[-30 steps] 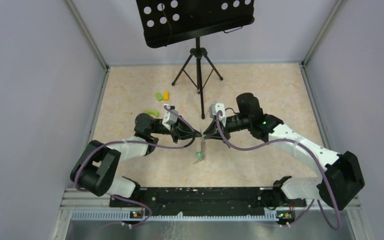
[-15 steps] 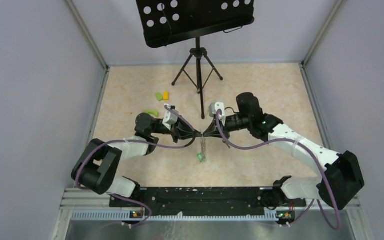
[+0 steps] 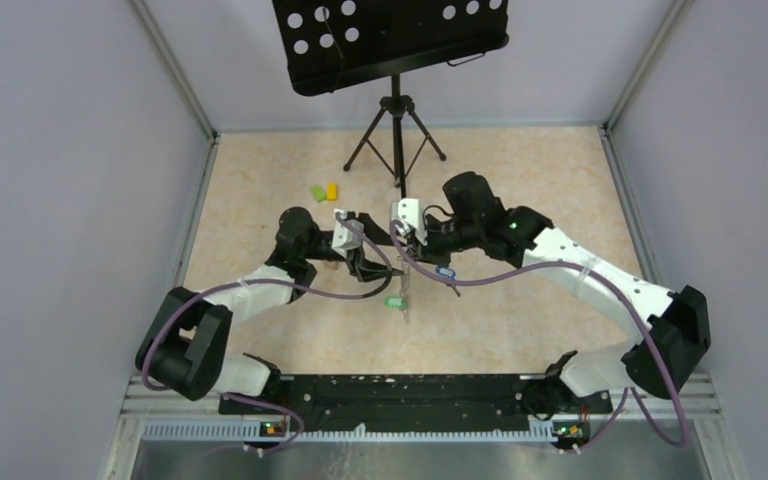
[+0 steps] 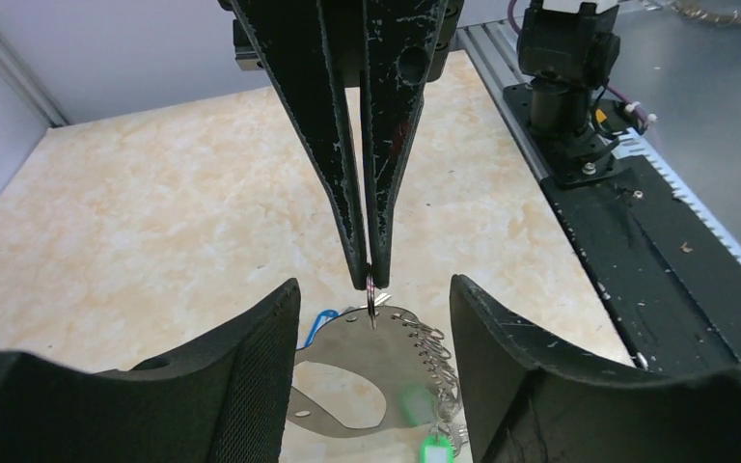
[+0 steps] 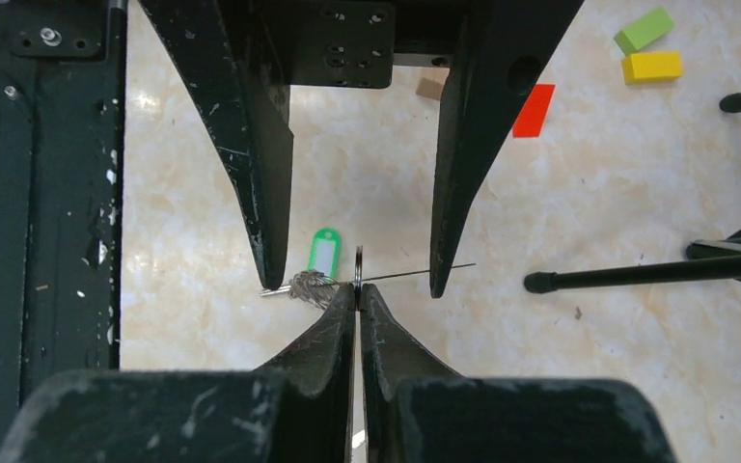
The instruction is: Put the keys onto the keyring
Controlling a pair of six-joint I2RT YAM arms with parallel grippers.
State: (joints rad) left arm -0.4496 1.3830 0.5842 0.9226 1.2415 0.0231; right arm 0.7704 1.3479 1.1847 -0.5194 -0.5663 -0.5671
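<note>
While the left gripper [image 4: 374,284] stands open, the right gripper [image 5: 357,293] pinches the keyring [image 4: 397,334], hanging lengthwise downward.

Counter [image 3: 540,170]: beige, cream marbling | keyring [image 4: 320,355]: dull silver-grey | green tag [image 5: 323,258], white window | blue tag [image 4: 320,323] | eleven o'clock on counter: green block [image 5: 644,29], yellow block [image 5: 651,67], red block [image 5: 535,109] | cables [image 3: 480,282]: purple | music stand [image 3: 390,35]: black, round holes

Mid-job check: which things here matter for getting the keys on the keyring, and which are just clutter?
Job: keyring, green key tag, blue key tag, right gripper pinching the keyring, open left gripper.
Clutter: green block, yellow block, red block, music stand.
</note>
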